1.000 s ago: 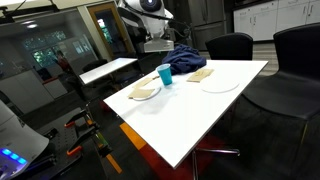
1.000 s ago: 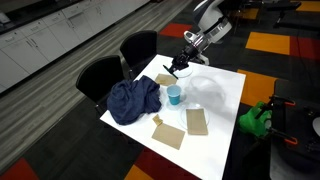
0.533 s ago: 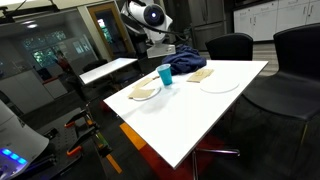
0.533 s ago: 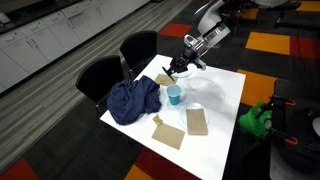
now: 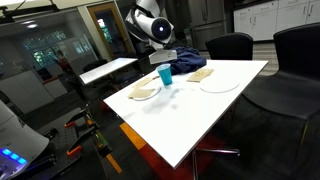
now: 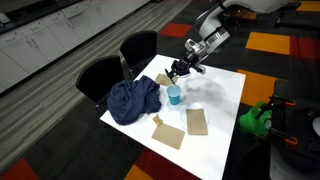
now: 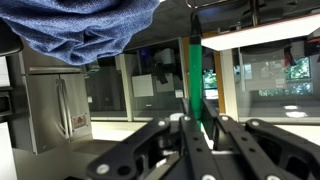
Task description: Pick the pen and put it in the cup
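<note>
One green pen (image 7: 188,80) was seen clamped between the fingers of the gripper (image 7: 190,124) in the wrist view. The jaws were pressed against it from both sides, and its length stood straight out beyond the fingertips. A crumpled blue cloth (image 7: 80,25) was shown along the upper edge of that view, with an edge of the white table (image 7: 270,32) beside it.

In an exterior view the gripper (image 6: 180,70) was held in the air above the table (image 6: 225,110), near the blue cup (image 6: 175,95) but apart from it, a little toward the table's far side. The pen itself could not be made out there. The cup was found upright on the tabletop, just beside the blue cloth (image 6: 133,100), and two flat brown pieces (image 6: 197,121) were laid on the near part of the table.

In an exterior view the cup (image 5: 165,75) was placed between the cloth (image 5: 185,62) and a shallow pale bowl (image 5: 145,93), with a flat pale plate (image 5: 220,85) well apart.
</note>
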`<state>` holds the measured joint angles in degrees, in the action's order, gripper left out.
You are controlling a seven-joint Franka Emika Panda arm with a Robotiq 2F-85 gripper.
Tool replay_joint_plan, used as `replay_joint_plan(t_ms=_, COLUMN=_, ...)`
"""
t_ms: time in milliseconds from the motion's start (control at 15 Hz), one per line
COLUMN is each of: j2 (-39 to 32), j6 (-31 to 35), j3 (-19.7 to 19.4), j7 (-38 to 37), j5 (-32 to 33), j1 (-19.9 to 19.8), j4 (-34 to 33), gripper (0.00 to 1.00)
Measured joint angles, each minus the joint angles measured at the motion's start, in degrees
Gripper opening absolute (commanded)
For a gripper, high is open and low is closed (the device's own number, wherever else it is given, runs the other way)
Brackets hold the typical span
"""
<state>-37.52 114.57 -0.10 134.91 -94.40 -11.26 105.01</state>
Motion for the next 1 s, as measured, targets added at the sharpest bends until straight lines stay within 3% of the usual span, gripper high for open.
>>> replay_joint_plan(t_ms=1000, j2=-8.3, j6=-3.5, j3=-1.4, j7=0.9, j5=0.0, j1=0.4, j4=-4.6, gripper=0.04)
